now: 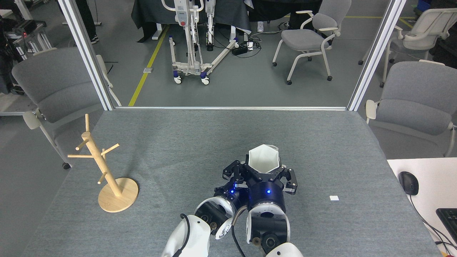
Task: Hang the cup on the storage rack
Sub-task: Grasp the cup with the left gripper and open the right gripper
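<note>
White cup point(263, 159), rack point(103, 167) far left

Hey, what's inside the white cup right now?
The cup opens toward the camera and the part of its white interior in view is empty. The right gripper covers its lower part, so what lies under the cup cannot be seen.

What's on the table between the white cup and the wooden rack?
Nothing: the head view shows only bare grey table between the cup and the storage rack.
</note>
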Motion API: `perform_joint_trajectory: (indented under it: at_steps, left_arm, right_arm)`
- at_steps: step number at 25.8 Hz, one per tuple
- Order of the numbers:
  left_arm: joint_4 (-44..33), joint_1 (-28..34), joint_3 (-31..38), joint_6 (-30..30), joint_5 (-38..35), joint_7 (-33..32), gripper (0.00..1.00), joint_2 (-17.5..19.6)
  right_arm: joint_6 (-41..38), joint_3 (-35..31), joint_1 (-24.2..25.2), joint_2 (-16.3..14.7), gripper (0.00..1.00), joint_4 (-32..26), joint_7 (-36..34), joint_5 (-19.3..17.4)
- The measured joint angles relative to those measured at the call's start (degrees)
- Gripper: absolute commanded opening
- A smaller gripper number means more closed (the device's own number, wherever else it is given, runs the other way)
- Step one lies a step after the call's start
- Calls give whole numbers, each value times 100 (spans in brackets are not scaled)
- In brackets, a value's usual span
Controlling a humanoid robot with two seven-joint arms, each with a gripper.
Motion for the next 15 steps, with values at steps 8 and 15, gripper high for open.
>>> perform_joint_trajectory:
  at_steps: [8, 15]
  left_arm:
    - [52, 35, 11, -6, -26, 24, 0, 16]
    - [73, 40, 109, -205, -43, 41, 0, 28]
  right_arm:
    - [-31, -27, 17, -10, 21, 53, -21, 3]
    - [-55, -27, 31, -7, 66, 79, -62, 5]
